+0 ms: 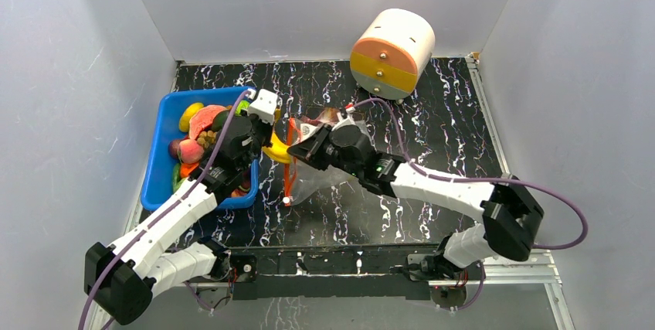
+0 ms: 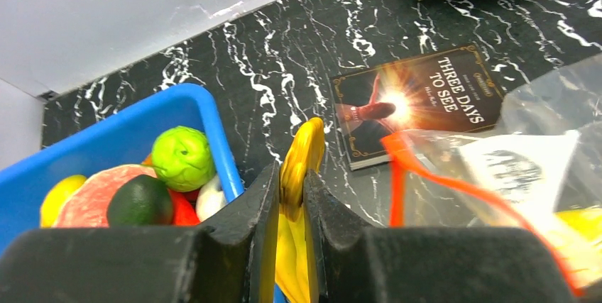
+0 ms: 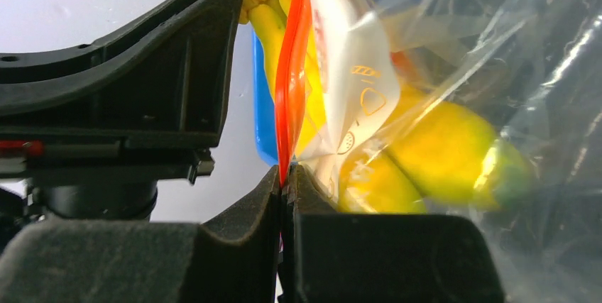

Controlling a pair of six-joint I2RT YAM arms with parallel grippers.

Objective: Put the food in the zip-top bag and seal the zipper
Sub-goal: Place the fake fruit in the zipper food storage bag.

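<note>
Right gripper [image 3: 286,184] pinched the zipper [image 3: 291,83], holding the zip-top bag [image 3: 511,47] mouth up. Left gripper [image 2: 291,177] clamped the banana [image 2: 305,145] just left of it, likely for insertion.

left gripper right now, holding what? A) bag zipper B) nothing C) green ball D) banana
D: the left wrist view shows the left gripper shut on the yellow banana. The green ball lies in the blue bin, and it is the right gripper that pinches the zipper.
</note>
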